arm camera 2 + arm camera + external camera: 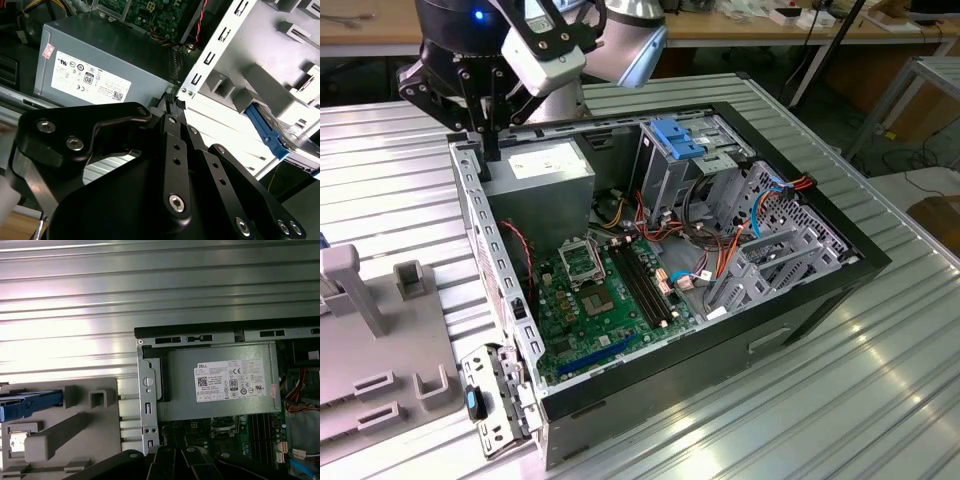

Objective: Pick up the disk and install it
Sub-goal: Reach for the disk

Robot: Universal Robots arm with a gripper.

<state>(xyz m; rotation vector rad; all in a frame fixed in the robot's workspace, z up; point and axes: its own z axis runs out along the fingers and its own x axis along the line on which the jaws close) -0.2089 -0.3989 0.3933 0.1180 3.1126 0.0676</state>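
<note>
1. In the exterior view, the arm [620, 40] is seen bent over the rear corner of the open computer case [480, 230], with the wrist turned straight down. The gripper [490, 150] is held at the case's side wall, and the power supply [545, 165] lies just beside and below it. The blue-topped drive cage [675, 140] is found well apart from the tool, across the case. A grey fixture [420, 340] is stood on the ribbed table [880, 380], on the far side of the wall from the power supply.

2. In the second wrist view, the jaws are seen drawn together with nothing between them. The disk [287, 142] is found resting on the fixture [280, 65], beyond the case wall and well apart from the tool. No contact is made with it.

3. In the first wrist view, the power supply [220, 380] is shown below the tool. The disk [27, 405], marked by its blue rail, is seen set in the fixture [75, 430], off to the tool's side and outside the case. The pick-up step is judged to be in hand but not achieved, since nothing is grasped or installed. That step calls for the tool to be carried over the wall to the fixture, the jaws to be parted enough to span the disk, and the grasp to be squared to its rails.
</note>
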